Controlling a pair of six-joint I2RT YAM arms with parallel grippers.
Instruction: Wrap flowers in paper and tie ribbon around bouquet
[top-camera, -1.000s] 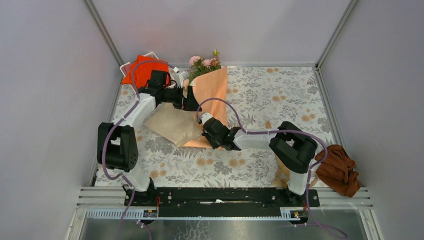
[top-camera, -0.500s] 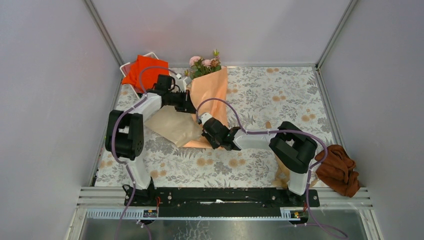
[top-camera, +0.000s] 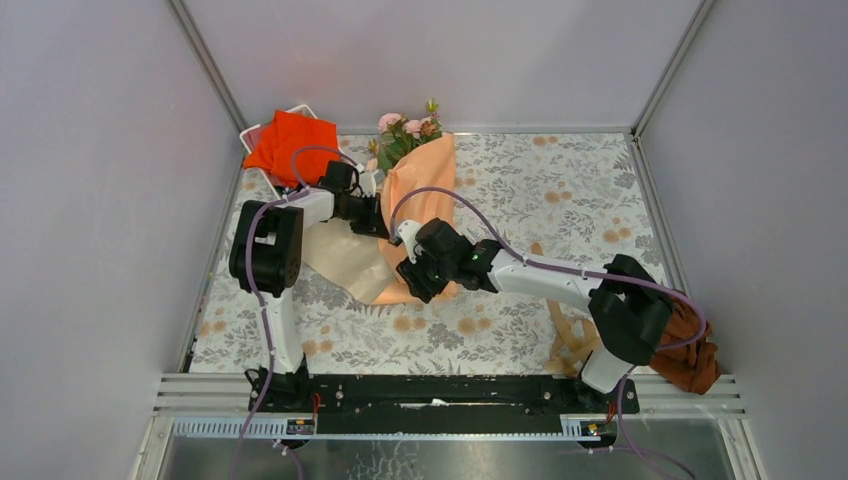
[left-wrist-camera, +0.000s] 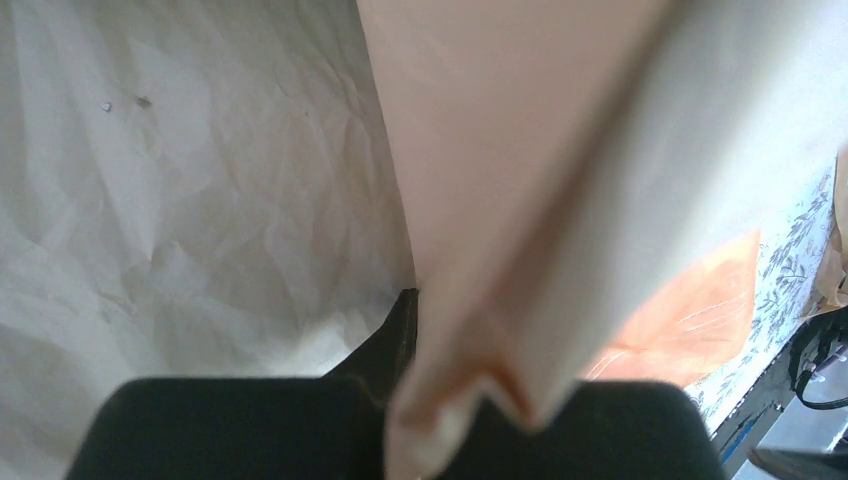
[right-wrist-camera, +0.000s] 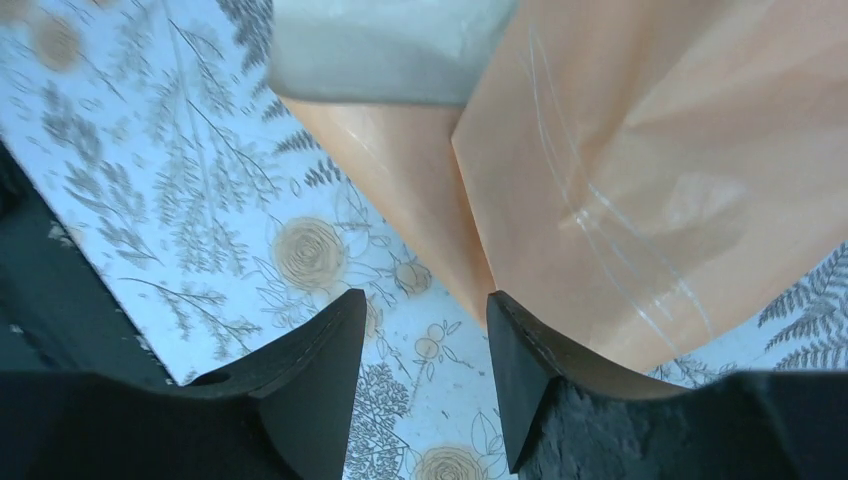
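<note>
The flowers (top-camera: 405, 128), pink roses with green leaves, stick out of the far end of the paper (top-camera: 425, 180). The paper's peach face is folded over their stems, and its tan face (top-camera: 345, 258) lies spread to the left. My left gripper (top-camera: 377, 217) is shut on the paper's folded peach edge (left-wrist-camera: 500, 250), which runs between its fingers (left-wrist-camera: 402, 330). My right gripper (top-camera: 410, 283) hovers open at the paper's near tip (right-wrist-camera: 560, 180). Only tablecloth shows between its fingers (right-wrist-camera: 330, 350). The ribbon (top-camera: 566, 335) lies by the right arm's base.
A bright orange-red cloth (top-camera: 290, 140) lies on a white tray at the back left. At the right edge a rust-brown cloth (top-camera: 692, 352) is bunched behind the right arm. A floral tablecloth (top-camera: 560, 190) covers the table, with grey walls around it.
The left gripper closed on the paper's folded edge as its arm shifted. The right gripper opened, let go of the paper's near end and rose a little.
</note>
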